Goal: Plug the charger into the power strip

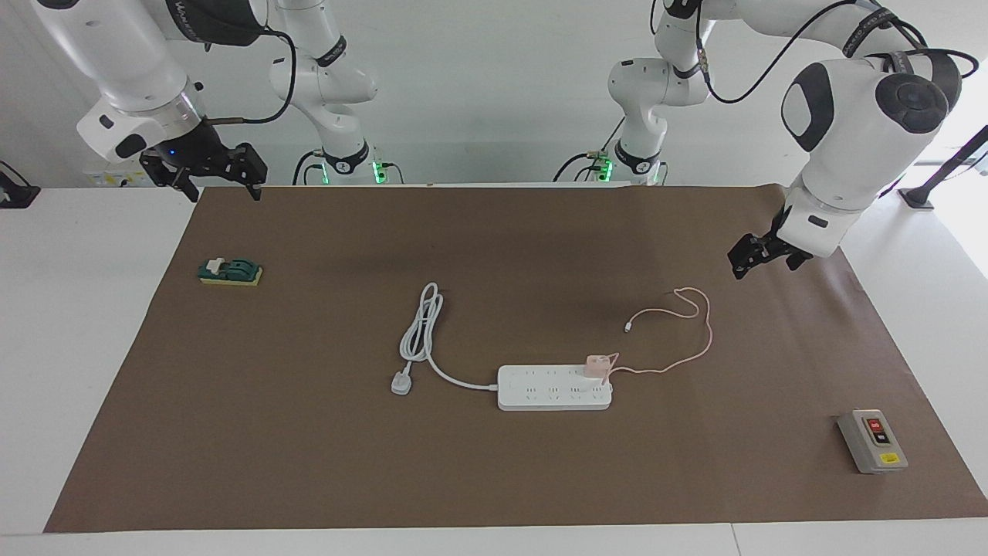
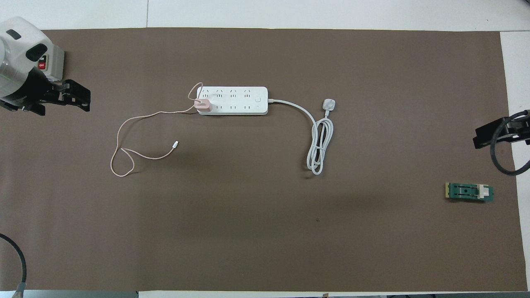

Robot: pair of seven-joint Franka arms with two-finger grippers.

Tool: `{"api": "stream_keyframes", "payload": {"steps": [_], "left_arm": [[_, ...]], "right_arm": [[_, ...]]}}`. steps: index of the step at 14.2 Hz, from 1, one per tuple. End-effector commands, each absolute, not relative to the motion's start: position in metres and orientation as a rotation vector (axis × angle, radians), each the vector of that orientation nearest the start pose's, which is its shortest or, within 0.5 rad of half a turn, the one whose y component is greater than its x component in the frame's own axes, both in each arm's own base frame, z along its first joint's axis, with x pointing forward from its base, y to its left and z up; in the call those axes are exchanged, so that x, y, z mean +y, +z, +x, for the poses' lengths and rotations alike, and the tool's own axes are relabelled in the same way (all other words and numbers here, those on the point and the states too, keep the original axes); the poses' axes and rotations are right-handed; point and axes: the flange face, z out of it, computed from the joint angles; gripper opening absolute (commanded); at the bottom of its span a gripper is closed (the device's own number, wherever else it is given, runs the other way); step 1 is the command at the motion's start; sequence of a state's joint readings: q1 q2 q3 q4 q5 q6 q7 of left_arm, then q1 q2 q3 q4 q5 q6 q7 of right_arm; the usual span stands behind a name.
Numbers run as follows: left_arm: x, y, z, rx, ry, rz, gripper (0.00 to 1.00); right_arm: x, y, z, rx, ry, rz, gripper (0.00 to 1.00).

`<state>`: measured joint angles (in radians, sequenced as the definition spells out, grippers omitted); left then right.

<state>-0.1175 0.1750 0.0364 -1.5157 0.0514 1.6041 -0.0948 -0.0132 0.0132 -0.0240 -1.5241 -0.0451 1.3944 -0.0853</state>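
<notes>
Pink charger (image 1: 596, 364) seated upright in end socket of flat white power strip (image 1: 552, 388), mid-mat; cable trailing loose

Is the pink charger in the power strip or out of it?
In. The charger stands upright on the power strip, at the end toward the left arm; no fingers touch it.
</notes>
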Motion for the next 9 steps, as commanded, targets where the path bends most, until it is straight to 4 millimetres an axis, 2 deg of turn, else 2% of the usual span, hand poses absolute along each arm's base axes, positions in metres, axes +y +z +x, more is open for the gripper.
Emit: {"api": "stream_keyframes", "payload": {"steps": [1, 2, 4, 7, 9], "left_arm": [[-0.039, 0.545, 0.546, 0.059, 0.125, -3.084, 1.00], [-0.038, 0.539, 0.527, 0.066, 0.076, -3.088, 1.00], [-0.039, 0.524, 0.512, 0.076, 0.101, -3.087, 1.00], [-0.037, 0.522, 0.508, 0.069, 0.151, -3.083, 1.00], [-0.034, 0.529, 0.516, 0.074, 0.121, -3.084, 1.00]], "right_arm": [[-0.027, 0.624, 0.535, -0.056, 0.235, -3.185, 1.00], [-0.027, 0.624, 0.535, -0.056, 0.235, -3.185, 1.00], [-0.027, 0.624, 0.535, -0.056, 0.235, -3.185, 1.00], [-0.027, 0.624, 0.535, -0.059, 0.235, -3.185, 1.00], [-0.027, 0.624, 0.535, -0.056, 0.235, -3.185, 1.00]]}}
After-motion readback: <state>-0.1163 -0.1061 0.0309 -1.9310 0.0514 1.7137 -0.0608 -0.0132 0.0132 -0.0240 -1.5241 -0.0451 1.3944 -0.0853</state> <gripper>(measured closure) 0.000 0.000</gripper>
